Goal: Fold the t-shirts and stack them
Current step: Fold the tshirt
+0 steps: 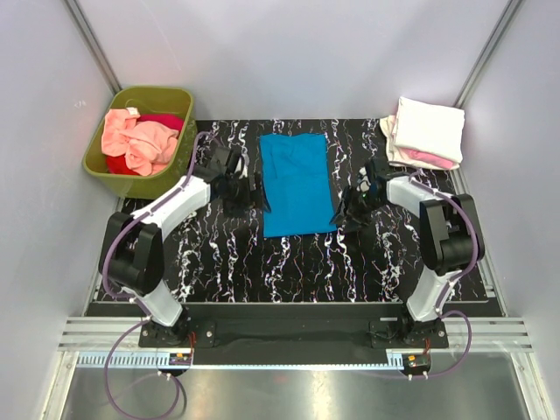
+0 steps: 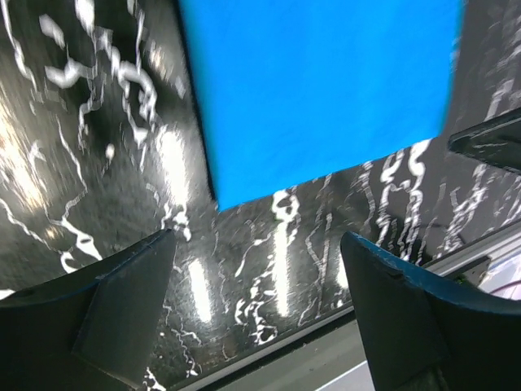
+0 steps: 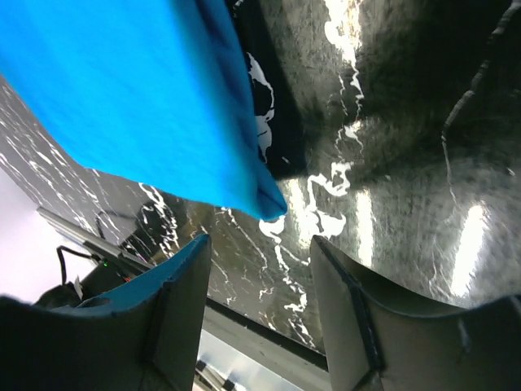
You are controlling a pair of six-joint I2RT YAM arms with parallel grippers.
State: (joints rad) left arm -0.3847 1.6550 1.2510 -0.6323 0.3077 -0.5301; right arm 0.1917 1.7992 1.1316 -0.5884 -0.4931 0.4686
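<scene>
Nearest the lens sit the left arm's base (image 1: pixel 166 331) and the right arm's base (image 1: pixel 411 331), bolted at the table's near edge.

At far left, an olive-green tub (image 1: pixel 99 164) of smooth hard plastic holds crumpled salmon-peach shirts (image 1: pixel 136 140) and a red shirt (image 1: pixel 164 121), bunched and unfolded, so that work remains.

The left gripper (image 1: pixel 245 188) hangs just beside the left edge of the blue t-shirt (image 1: pixel 297 184), with its jaws wide apart and nothing between them.

The blue t-shirt lies flat mid-table on the glossy black mat (image 1: pixel 262 262) with white marbling. It is soft matte cloth laid as a long, neat-edged rectangle (sleeves apparently tucked in). I judge it partly folded, with a crosswise fold and the move to the pile still to do.

The right gripper (image 1: pixel 350 208) is at the shirt's near right corner. Its jaws are also apart, and the wrist view shows the doubled cloth corner just beyond the gap, not pinched.

At far right lies the finished pile: a folded cream-white shirt (image 1: pixel 429 127) on a pink shirt (image 1: pixel 440 162).
</scene>
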